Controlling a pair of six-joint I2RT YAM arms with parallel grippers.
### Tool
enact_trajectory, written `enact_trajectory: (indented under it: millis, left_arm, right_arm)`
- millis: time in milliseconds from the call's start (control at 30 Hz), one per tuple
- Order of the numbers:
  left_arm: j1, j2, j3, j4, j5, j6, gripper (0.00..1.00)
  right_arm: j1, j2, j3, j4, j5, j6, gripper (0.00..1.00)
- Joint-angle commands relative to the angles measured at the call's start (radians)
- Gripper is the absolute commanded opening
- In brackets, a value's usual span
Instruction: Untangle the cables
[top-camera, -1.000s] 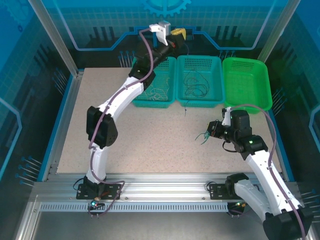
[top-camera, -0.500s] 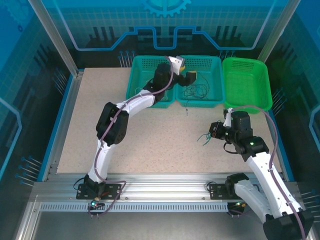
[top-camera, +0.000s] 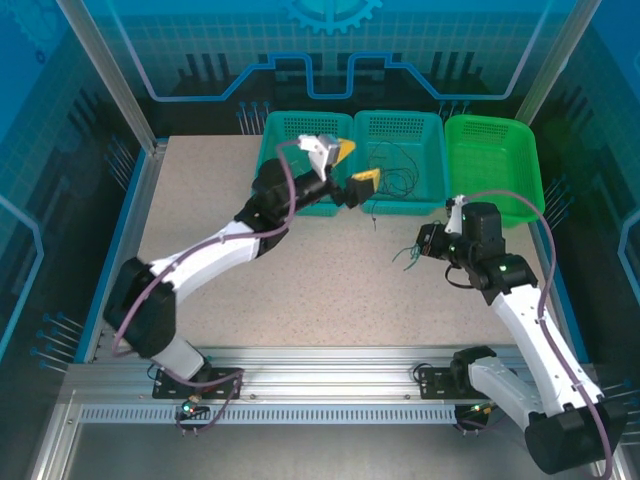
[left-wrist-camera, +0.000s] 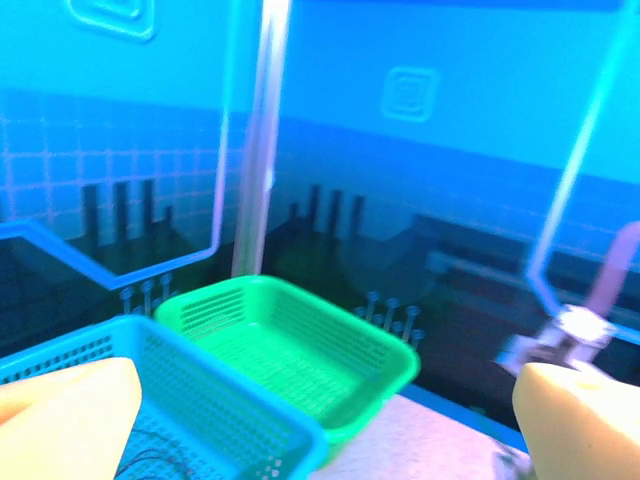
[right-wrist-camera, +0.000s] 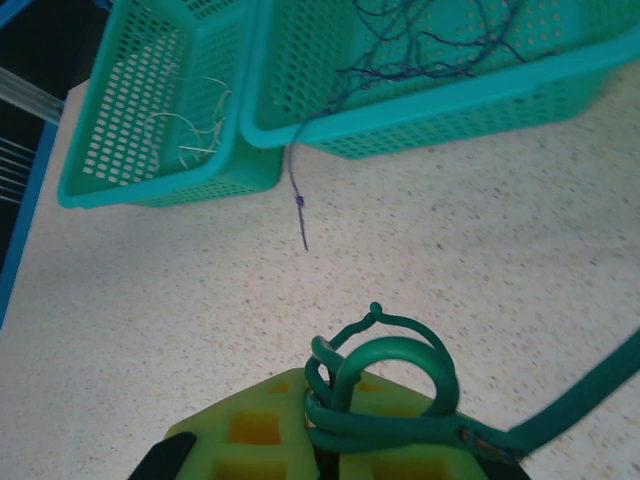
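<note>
Over the teal baskets (top-camera: 420, 206), the left gripper (top-camera: 354, 165) gapes wide and empty, while the right gripper (top-camera: 421, 248) pinches green cables (right-wrist-camera: 380, 430).

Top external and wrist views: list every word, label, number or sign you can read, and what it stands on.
No words or numbers are readable.
Blue back wall: gear symbol and line patterns, no letters.
Square emblem, left wrist view: too blurred to read.

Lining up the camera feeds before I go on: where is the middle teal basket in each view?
Top external: middle teal basket at the far edge, centre.
Left wrist: bottom left.
Right wrist: upper right.
Shared landmark: the dark cables inside it.
</note>
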Motion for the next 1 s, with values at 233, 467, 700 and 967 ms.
enact_trajectory:
  millis: [233, 467, 700, 967]
  left_arm:
    - [0.002, -0.211, -0.309, -0.250, 0.112, 0.088, 0.98]
    - [-0.011, -0.152, -0.324, -0.195, 0.248, 0.010, 0.98]
    - [-0.023, -0.069, -0.332, -0.067, 0.158, -0.041, 0.73]
    - [-0.024, -0.112, -0.351, -0.080, 0.004, -0.023, 0.00]
  right_arm:
    - [0.028, 0.171, 0.136, 0.248, -0.394, -0.044, 0.01]
    - [0.118, 0.229, 0.173, 0.281, -0.396, -0.059, 0.01]
    - [0.154, 0.238, 0.188, 0.277, -0.389, -0.055, 0.01]
    - [0.163, 0.226, 0.181, 0.235, -0.349, -0.079, 0.14]
